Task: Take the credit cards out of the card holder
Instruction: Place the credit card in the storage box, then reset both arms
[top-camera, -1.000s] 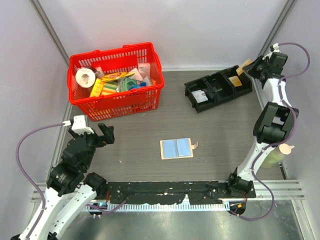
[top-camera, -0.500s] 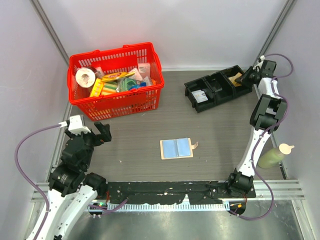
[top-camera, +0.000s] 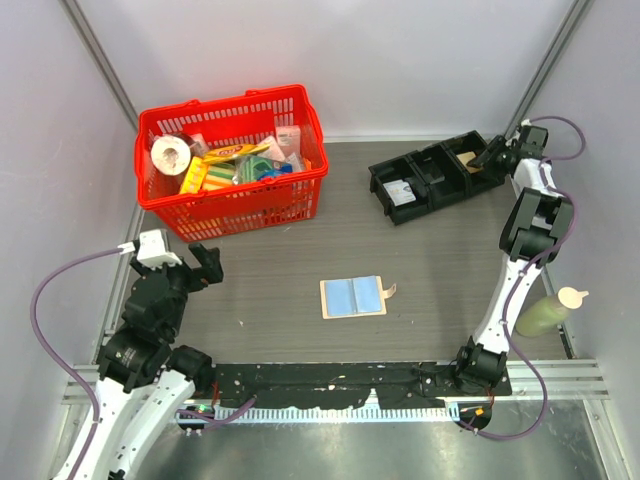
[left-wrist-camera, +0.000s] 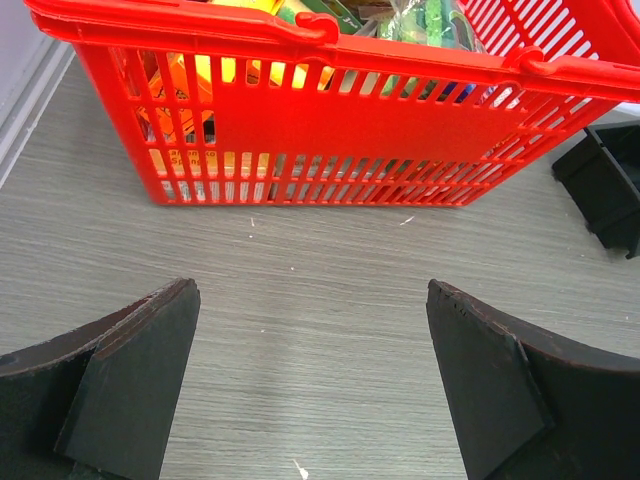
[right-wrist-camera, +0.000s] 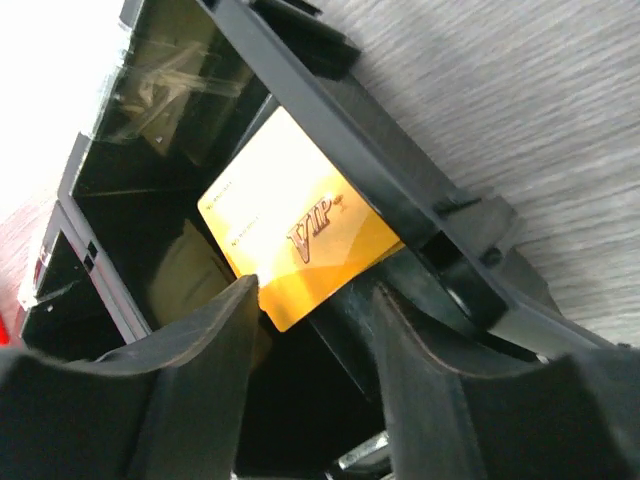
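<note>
Overhead view of a grey wood-grain table (top-camera: 270, 270) with two robot arms bolted at its near edge.

The left gripper (top-camera: 205, 265) hovers high at the near left. Its wrist camera shows the left gripper (left-wrist-camera: 312, 375) with its two dark fingers (left-wrist-camera: 130, 380) spread wide, nothing between them but bare table.

Near the middle of the table, closer to the arms than to the back wall, lies the holder (top-camera: 352, 297). It is open flat, tan at the edges, with two pale blue sleeves facing up and a small tab sticking out on its right side. Neither gripper touches it. I cannot tell whether any cards remain in the sleeves.

A pale green bottle (top-camera: 545, 312) stands at the right edge of the table, beside the right arm.

Further back on the left sits a red basket (top-camera: 230, 100), filled with mixed packages and a roll of tape.

At the far right is a black tray (top-camera: 447, 196) with three compartments. The right arm stretches up to it, and the right gripper (top-camera: 490, 155) is at its rightmost compartment. From the right wrist camera, a yellow-orange card (right-wrist-camera: 300, 235) marked "VIP" lies tilted inside the tray (right-wrist-camera: 330, 110), resting against a wall. The right gripper (right-wrist-camera: 315, 330) has its fingers (right-wrist-camera: 200, 370) parted, with the card's near corner in the gap. I cannot tell whether they touch it.
</note>
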